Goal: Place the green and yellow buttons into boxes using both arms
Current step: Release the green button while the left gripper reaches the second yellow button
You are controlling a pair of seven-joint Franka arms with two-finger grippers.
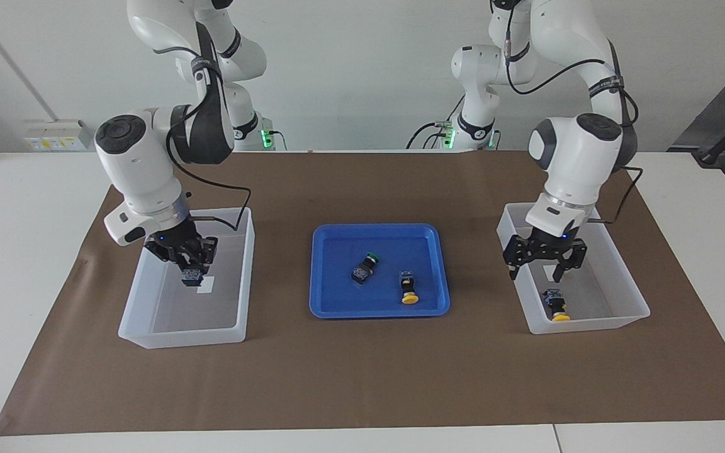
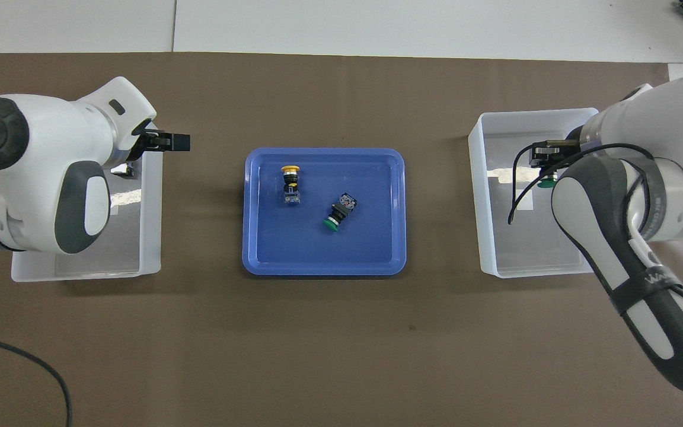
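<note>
Black fingers of the right gripper (image 1: pixel 191 274) clench a green button (image 2: pixel 546 182) over one translucent box (image 1: pixel 148 324). Left gripper (image 1: pixel 544 267) hangs released above a yellow button (image 1: pixel 556 304) lying in the other box (image 1: pixel 636 296). Blue tray (image 1: pixel 331 308) between the boxes holds one green-capped button (image 1: pixel 363 267) and one yellow-capped button (image 1: pixel 407 287), apart; the left arm hides most of its box from overhead.

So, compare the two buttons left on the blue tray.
The green button has a narrower green cap; the yellow button has a wider yellow one. The green button lies askew, cap toward the robots; the yellow button lies nearly straight, cap away from them. The green one is nearer the right arm's end of the blue tray. Both have dark blocky bodies, lie on their sides and are ungripped.
</note>
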